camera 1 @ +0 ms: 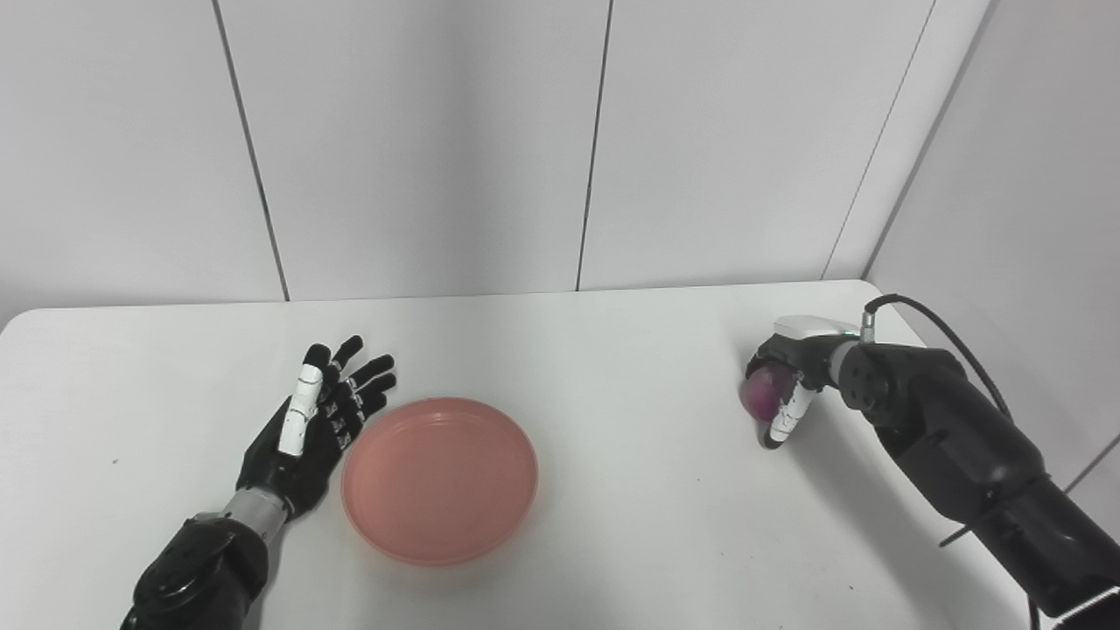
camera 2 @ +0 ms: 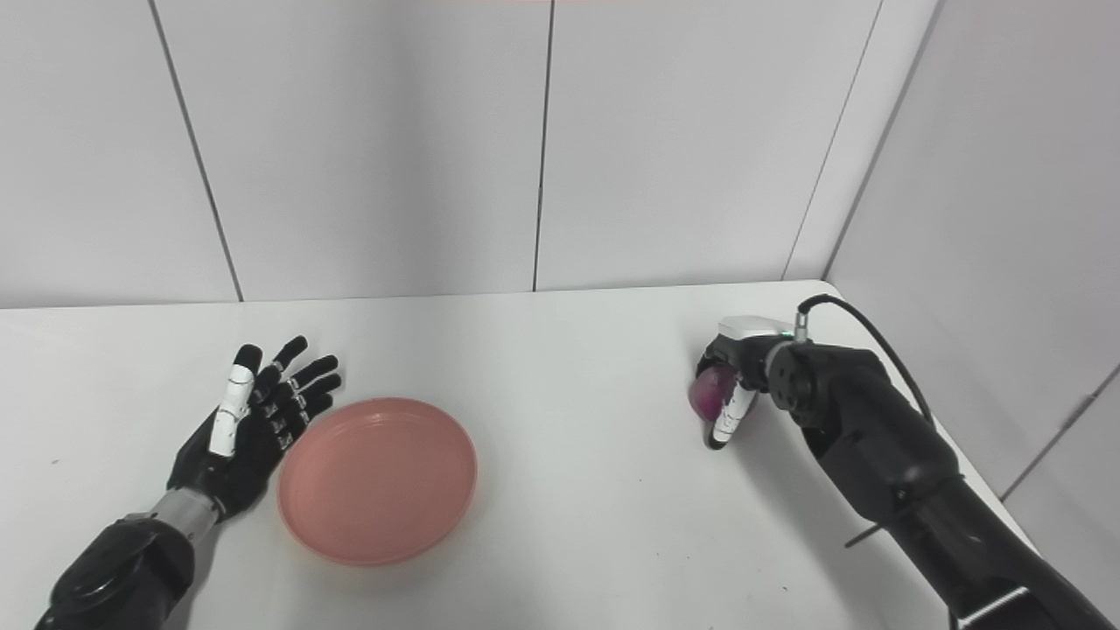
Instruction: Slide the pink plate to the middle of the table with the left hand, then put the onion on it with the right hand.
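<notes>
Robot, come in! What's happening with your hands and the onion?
Left hand open beside pink plate. Right hand shut on onion. Path clear.

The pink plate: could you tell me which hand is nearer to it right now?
Left. The left hand lies open right beside the pink plate's left rim, while the right hand is far off to the plate's right, shut on the onion.

White table [camera 1: 612, 350] – pink plate [camera 1: 439, 479] (empty), resting

One pink plate [camera 1: 439, 479], one onion [camera 1: 763, 389], two hands, on one table [camera 1: 612, 350].
</notes>
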`<state>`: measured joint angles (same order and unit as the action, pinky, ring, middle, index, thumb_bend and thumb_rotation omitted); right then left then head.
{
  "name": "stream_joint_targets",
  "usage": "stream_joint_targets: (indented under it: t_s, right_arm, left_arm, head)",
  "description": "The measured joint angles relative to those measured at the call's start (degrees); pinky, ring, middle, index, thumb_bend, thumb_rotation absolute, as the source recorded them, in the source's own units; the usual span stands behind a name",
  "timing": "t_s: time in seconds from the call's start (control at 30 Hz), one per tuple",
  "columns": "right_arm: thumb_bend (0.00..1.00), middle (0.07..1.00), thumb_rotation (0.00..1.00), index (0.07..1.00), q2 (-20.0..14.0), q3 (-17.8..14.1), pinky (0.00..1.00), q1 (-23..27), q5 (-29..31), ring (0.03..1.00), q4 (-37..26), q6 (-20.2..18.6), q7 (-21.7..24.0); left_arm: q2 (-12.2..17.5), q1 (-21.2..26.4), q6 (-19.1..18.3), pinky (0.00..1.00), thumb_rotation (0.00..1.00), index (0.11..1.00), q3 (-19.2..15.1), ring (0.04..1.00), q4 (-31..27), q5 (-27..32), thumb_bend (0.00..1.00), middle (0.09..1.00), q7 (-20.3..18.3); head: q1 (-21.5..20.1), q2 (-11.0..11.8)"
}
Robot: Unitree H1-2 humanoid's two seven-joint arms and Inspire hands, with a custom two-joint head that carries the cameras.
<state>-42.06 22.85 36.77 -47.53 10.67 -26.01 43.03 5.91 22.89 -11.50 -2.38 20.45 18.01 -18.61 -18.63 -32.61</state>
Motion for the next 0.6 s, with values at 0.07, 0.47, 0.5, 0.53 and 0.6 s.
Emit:
stream_joint_targets:
  t_s: [0.07, 0.47, 0.5, 0.53, 0.6]
  right_arm:
    - [0.96, 0.795, 0.13, 0.789, 0.0, 0.0, 0.63, 0.0, 0.0, 0.733, 0.3, 0.4, -0.5]
    - [0.78, 0.653, 0.18, 0.768, -0.1, 0.7, 0.52, -0.3, -1.7, 0.574, 1.0, 3.8, -3.6]
    - [0.77, 0.650, 0.18, 0.767, -0.1, 0.8, 0.52, -0.3, -1.9, 0.572, 1.1, 4.1, -4.0]
    - [0.76, 0.646, 0.19, 0.765, -0.1, 0.9, 0.52, -0.3, -2.1, 0.569, 1.2, 4.6, -4.2]
    - [0.75, 0.614, 0.19, 0.760, -0.2, 0.9, 0.48, -0.5, -2.4, 0.537, 1.5, 5.4, -4.9]
  left_arm:
    - [0.0, 0.0, 0.0, 0.95, 0.88, 1.000, 0.0, 0.895, 0.0, 0.0, 0.76, 0.880, 0.0]
    - [-0.1, -0.4, 0.0, 0.95, 0.89, 1.000, 0.0, 0.899, -0.7, 0.0, 0.74, 0.882, 0.0]
    - [-0.1, -0.4, 0.0, 0.95, 0.89, 1.000, 0.0, 0.899, -0.7, 0.0, 0.74, 0.882, 0.0]
    - [-0.1, -0.4, 0.0, 0.95, 0.90, 1.000, 0.0, 0.898, -0.7, 0.0, 0.74, 0.880, 0.0]
    - [-0.1, -0.4, 0.0, 0.94, 0.90, 1.000, 0.1, 0.899, -0.8, 0.0, 0.74, 0.879, 0.0]
  head:
    - [0.0, 0.0]
    - [0.1, -0.1]
    - [0.1, -0.1]
    - [0.1, -0.2]
    - [0.1, -0.2]
